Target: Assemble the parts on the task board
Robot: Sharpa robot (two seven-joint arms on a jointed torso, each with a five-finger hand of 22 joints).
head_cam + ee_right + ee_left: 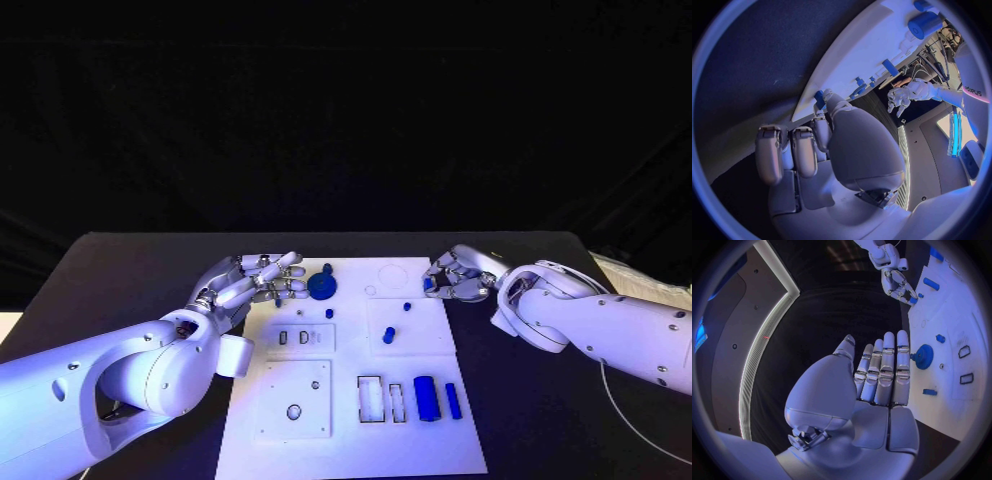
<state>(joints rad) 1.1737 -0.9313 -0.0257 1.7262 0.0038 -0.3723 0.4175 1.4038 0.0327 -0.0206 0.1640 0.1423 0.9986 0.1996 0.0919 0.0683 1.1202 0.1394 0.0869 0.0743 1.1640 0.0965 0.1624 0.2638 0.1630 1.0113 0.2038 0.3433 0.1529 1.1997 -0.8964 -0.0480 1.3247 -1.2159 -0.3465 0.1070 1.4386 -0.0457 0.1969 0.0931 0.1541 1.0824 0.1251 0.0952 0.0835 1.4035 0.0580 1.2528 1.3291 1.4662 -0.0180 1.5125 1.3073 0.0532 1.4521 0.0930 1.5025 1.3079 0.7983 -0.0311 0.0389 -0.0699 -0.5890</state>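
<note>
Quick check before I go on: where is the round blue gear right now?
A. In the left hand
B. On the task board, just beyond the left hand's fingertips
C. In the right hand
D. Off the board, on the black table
B. The blue gear lies on the task board beside the left hand, whose fingers are extended and hold nothing; the left wrist view shows the same.

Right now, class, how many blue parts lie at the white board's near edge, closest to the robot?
2: a thick cylinder and a thin bar, side by side toward the robot's right. None seems hidden there.
</note>
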